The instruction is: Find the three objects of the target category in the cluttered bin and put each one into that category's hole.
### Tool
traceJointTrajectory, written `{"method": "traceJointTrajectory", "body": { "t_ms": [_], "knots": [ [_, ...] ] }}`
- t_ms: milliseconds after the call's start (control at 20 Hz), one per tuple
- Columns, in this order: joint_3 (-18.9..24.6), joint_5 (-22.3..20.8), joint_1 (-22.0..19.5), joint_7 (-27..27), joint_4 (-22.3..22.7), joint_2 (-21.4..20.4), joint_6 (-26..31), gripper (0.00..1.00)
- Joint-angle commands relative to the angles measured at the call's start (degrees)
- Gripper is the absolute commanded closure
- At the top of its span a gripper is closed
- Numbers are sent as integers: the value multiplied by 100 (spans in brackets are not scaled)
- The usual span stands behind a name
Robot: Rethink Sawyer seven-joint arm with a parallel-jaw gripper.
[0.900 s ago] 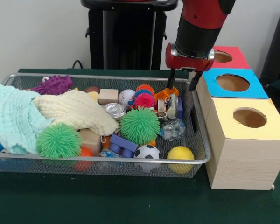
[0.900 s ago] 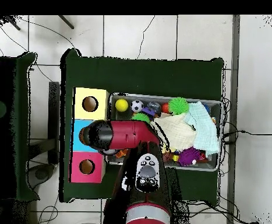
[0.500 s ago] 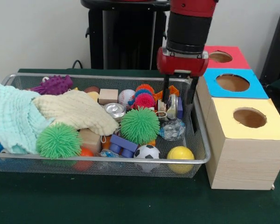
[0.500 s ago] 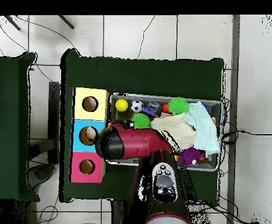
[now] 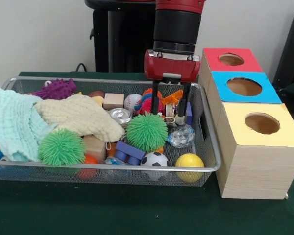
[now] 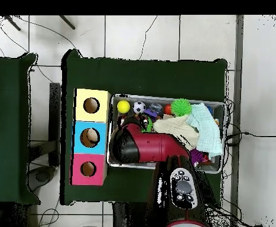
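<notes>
Bin (image 5: pixel 206 169) of silver wire mesh sits on the green table (image 5: pixel 137 215), its long axis running left to right across my front view, with one short end just beside the row of three wooden boxes. In my overhead view the bin (image 6: pixel 166 97) lies the same way, long side parallel to the table's long edge, boxes off its left end.

I see the gripper (image 5: pixel 170 105) hanging inside the bin near the box end, its two dark fingers (image 5: pixel 155 100) apart and pointing down at a slant, with nothing between them. They are over the clutter nearer the front, with an orange toy piece (image 5: pixel 172 97), a pink spiky ball (image 5: pixel 147 104) and a small metal-and-glass object (image 5: pixel 181 111) behind them. Whether the tips touch any of these I cannot tell.

Near the gripper sits a large green spiky ball (image 5: pixel 146 131), and before that a soccer ball (image 5: pixel 154 159), a yellow ball (image 5: pixel 189 160) and a blue block (image 5: pixel 127 151) along the near rim. A cream cloth (image 5: pixel 78 116) and a mint cloth (image 5: pixel 12 126) cover the far-left half, with a second green spiky ball (image 5: pixel 61 147) in front of them and a purple toy (image 5: pixel 56 88) at the back corner.

The yellow box (image 5: pixel 258 147), blue box (image 5: pixel 245 88) and red box (image 5: pixel 231 59) each show an open round hole on top. Open green table lies in front of the bin.
</notes>
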Motion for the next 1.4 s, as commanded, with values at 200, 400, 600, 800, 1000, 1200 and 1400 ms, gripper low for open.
{"method": "traceJointTrajectory", "body": {
  "t_ms": [200, 400, 600, 800, 1000, 1200, 1400],
  "knots": [
    [394, -241, 43, 366, 311, 203, 479, 0],
    [379, -150, 207, 583, 338, 550, 296, 0],
    [365, -88, 347, 765, 317, 861, 4, 0],
    [274, -44, 450, 908, 292, 958, -282, 0],
    [159, 5, 560, 1004, 214, 1135, -477, 0],
    [64, 40, 626, 1032, 139, 1338, -604, 0],
    [-214, 44, 789, 1017, 38, 1471, -675, 0]
  ]
}}
